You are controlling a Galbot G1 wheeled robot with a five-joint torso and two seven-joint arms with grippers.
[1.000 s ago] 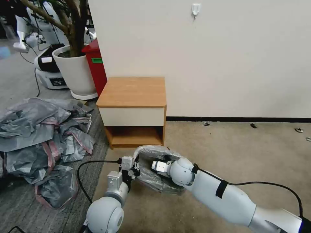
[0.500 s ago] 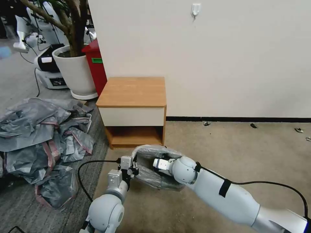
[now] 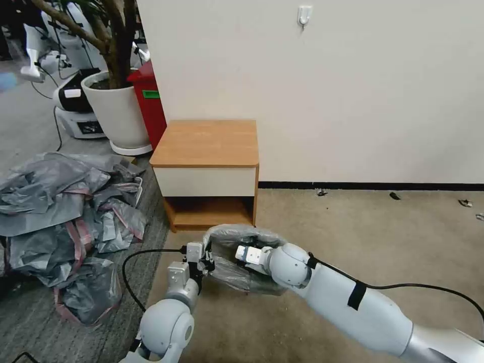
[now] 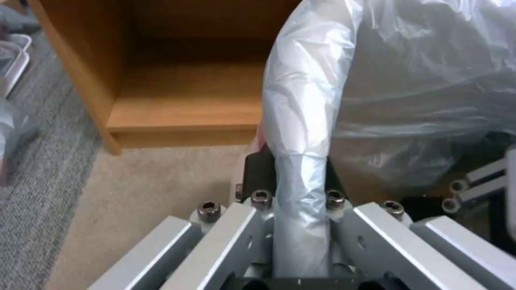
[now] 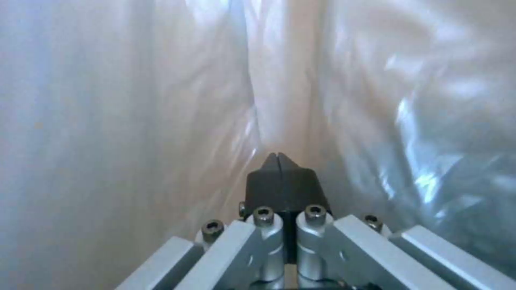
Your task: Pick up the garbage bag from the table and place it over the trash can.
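Head view: the garbage bag (image 3: 237,272) is off the table (image 3: 206,146) and held low over the beige carpet (image 3: 353,237), just in front of the table's open lower shelf (image 3: 209,212), between the two arms. The table top is bare wood; the white drawer front (image 3: 204,181) faces the robot. Left gripper (image 3: 207,263) sits at the left edge of the bag; in the left wrist view a twisted strip of the grey plastic (image 4: 298,161) runs between its dark finger pads (image 4: 258,173), so the left gripper (image 4: 293,177) is clamped on the garbage bag. The bag balloons out past the fingers, toward the table's lower shelf (image 4: 183,100). Right gripper (image 3: 241,253) reaches into the bag's opening from the right, its wrist partly wrapped by plastic. In the right wrist view the right gripper (image 5: 279,161) has both black pads pressed together at the tip, with bag film (image 5: 161,100) on every side; the film seems to meet the pad tips, but whether a fold is actually pinched between them I cannot tell. The trash can is probably under the draped bag, but the plastic hides it. To the far left on the grey carpet lies a heap of similar grey and pink bags (image 3: 60,212), with a white planter (image 3: 116,111) and a red bin (image 3: 151,101) behind it near the wall (image 3: 327,91)
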